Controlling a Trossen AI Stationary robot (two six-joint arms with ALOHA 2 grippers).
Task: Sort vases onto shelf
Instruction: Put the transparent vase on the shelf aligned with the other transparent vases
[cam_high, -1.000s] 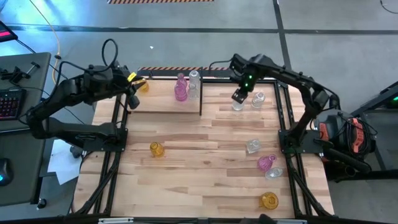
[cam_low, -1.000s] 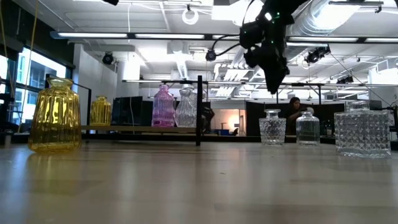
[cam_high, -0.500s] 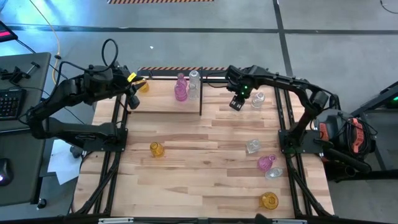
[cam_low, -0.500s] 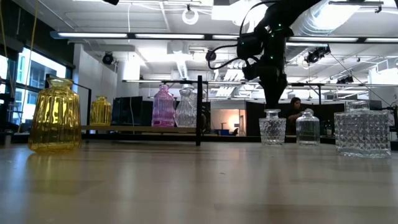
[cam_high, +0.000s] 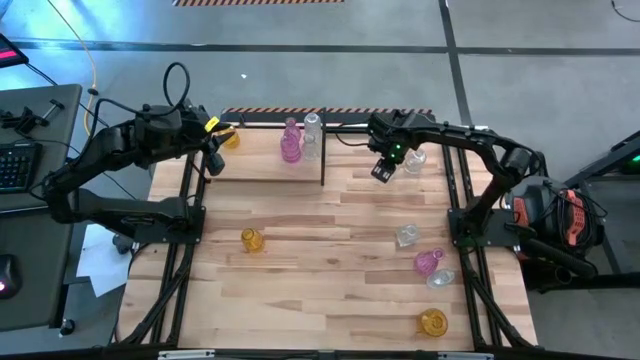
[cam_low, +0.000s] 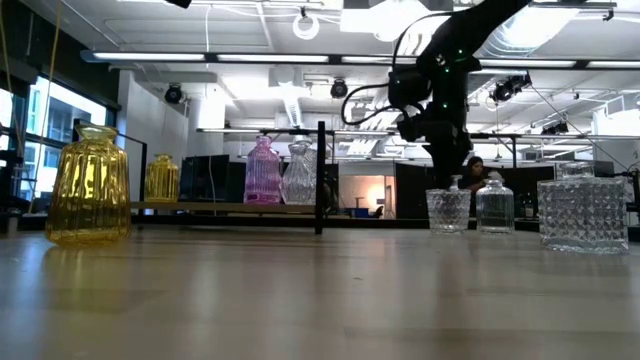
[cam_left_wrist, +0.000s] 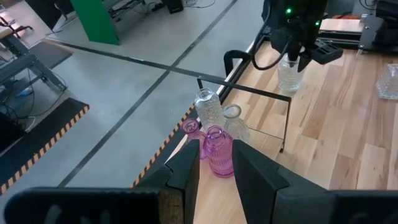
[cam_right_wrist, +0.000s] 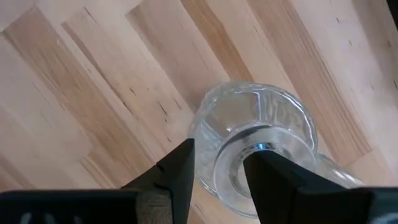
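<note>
Butcher-block table (cam_high: 330, 260) and vases (cam_low: 448, 210) show no writing.

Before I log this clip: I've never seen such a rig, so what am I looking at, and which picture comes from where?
Two dark robot arms work at a wooden table. One camera looks straight down, one sits at table height, and one rides on each wrist. The shelf at the far edge holds an amber vase, two pink vases and two clear ones. More vases stand loose on the table. The right gripper is lowered around the neck of a clear vase, fingers either side; a firm grip isn't certain. The left gripper waits by the shelf's left end, holding nothing.
</note>
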